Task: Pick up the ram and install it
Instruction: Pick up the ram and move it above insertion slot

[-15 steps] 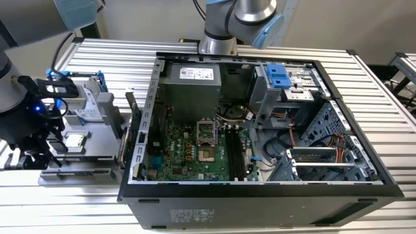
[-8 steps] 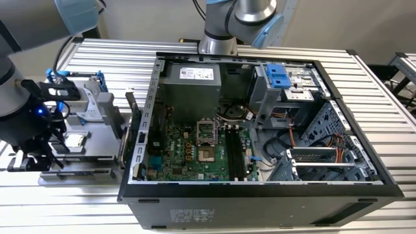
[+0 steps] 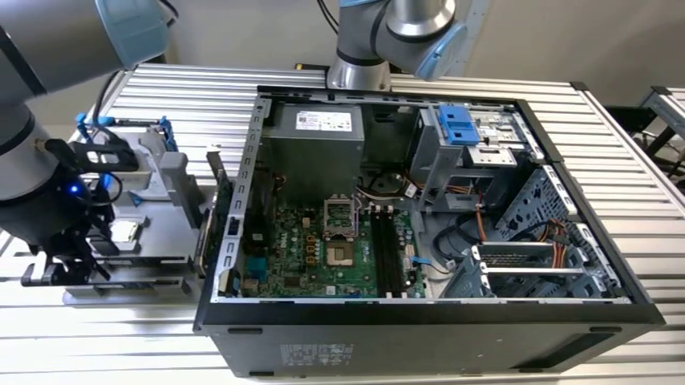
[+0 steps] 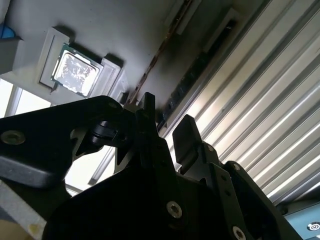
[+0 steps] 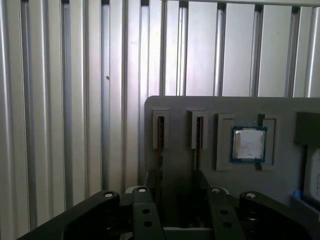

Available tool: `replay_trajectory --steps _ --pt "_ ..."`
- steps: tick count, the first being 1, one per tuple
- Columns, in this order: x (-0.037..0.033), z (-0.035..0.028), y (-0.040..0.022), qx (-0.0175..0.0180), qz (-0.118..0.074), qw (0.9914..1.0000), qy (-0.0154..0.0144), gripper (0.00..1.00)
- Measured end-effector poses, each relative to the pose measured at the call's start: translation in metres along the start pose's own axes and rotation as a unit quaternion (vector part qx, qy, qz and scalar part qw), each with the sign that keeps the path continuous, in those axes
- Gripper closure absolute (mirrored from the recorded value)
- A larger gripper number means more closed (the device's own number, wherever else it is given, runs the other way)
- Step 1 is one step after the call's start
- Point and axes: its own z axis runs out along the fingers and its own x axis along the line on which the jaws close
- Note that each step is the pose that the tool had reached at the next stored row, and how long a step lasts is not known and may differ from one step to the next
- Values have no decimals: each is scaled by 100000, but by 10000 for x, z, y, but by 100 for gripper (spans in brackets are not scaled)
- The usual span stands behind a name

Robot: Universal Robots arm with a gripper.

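Ram [image 5: 160, 132] is probably light, stiff yet fragile, so a pinch across its flat faces near mid-length suits it, clear of the contacts. It looks like a thin dark strip, standing on edge in a slot of the gray tray [image 5: 280, 107]. The gripper [image 5: 179, 192] hovers close over it, spread open and empty.

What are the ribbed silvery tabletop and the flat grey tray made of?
The ribbed silvery tabletop looks like bare aluminium, judging by bright streaks along its grooves. The flat grey tray seems matte plastic, dull with moulded pockets, though painted metal is possible.
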Motion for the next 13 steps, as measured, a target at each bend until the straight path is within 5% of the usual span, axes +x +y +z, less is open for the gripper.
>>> replay_trajectory --steps 13 --pt "23 127 -14 57 48 100000 -6 0"
